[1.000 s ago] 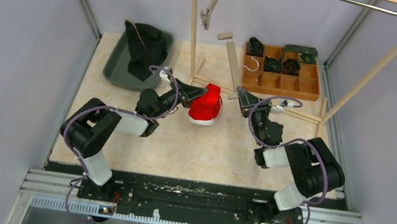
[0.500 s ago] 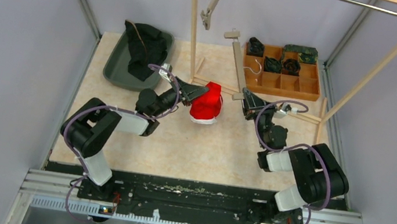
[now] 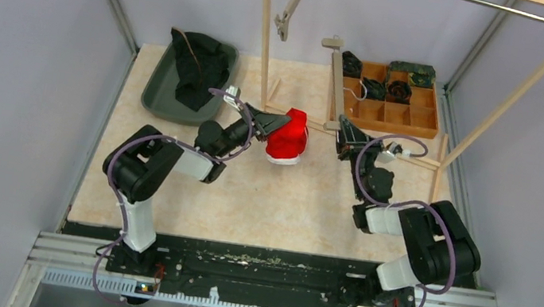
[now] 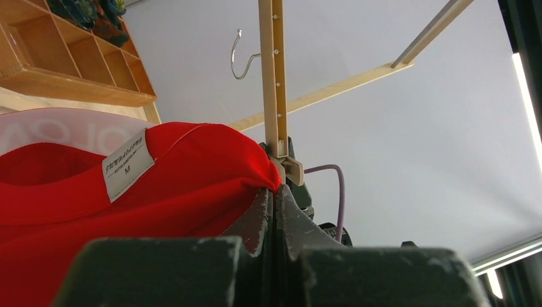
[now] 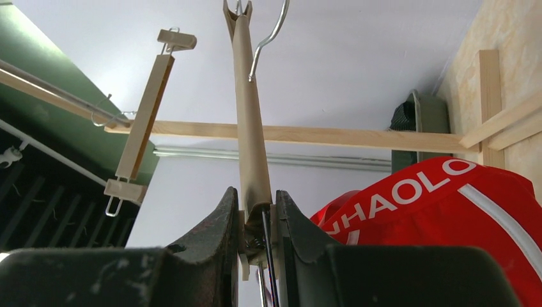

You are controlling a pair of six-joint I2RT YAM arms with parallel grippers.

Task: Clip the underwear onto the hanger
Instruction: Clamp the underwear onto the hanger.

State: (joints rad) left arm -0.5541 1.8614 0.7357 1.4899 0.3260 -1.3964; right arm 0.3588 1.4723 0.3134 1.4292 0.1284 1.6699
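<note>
Across the beige tabletop (image 3: 245, 206) stands a wooden rack frame (image 3: 263, 32), its posts rising at the far side, with a spare hanger (image 3: 294, 0) dangling from it. At the far left lies a green tray (image 3: 151, 88) with a dark garment (image 3: 197, 67) draped over it. At the far right is a wooden box (image 3: 394, 118) of compartments, with dark folded items in its back row.

Between the two arms, near the middle of the tabletop, is the red underwear (image 3: 287, 136), bunched, with a white waistband bearing letters. Whether it touches the tabletop I cannot tell.

Just to its right the hanger (image 3: 335, 82) is held nearly level, a slim wooden bar with a clip at each end and a metal hook (image 4: 240, 54) at mid-length, pointing to the far side.

The left tool (image 3: 273, 124) has its fingers pressed together on a fold at the garment's edge, with no gap between them in the wrist view. That pinched corner is still a clear gap to the left of the hanger's near clip (image 4: 291, 169); the cloth is not inside the clip.

The right tool (image 3: 345, 128) is closed tight around the hanger's near end, the bar running straight out from between its fingers.

A small white label (image 4: 128, 165) marked M is sewn inside the waistband.
</note>
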